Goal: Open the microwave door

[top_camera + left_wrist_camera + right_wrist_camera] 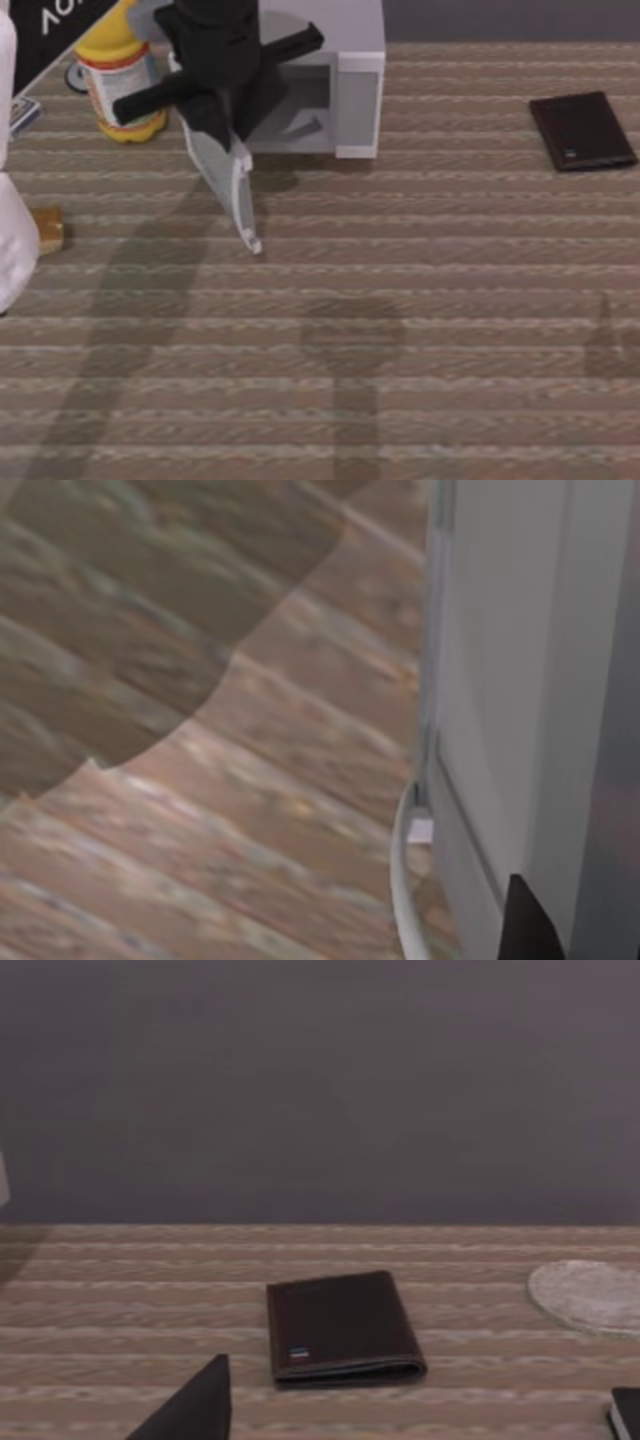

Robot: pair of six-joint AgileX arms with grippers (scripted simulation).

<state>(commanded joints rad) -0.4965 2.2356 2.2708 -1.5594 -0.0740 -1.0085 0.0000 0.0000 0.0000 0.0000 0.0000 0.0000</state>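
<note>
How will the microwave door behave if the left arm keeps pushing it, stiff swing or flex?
Probably a stiff swing: the microwave door looks like a thin flat panel, standing well open from the microwave with no visible bend. It likely pivots on its hinge side rather than sliding. The microwave looks boxy and broad-based, so tipping seems unlikely. The left hand sits over the door's top.

Yellow bottle (118, 75) stood at table's (420, 330) far left. Small tan block (46, 229) sat at the left edge. Dark wallet (582, 130) lay flat, far right. Pale round disc (588, 1296) lay on the table, right wrist view only.
</note>
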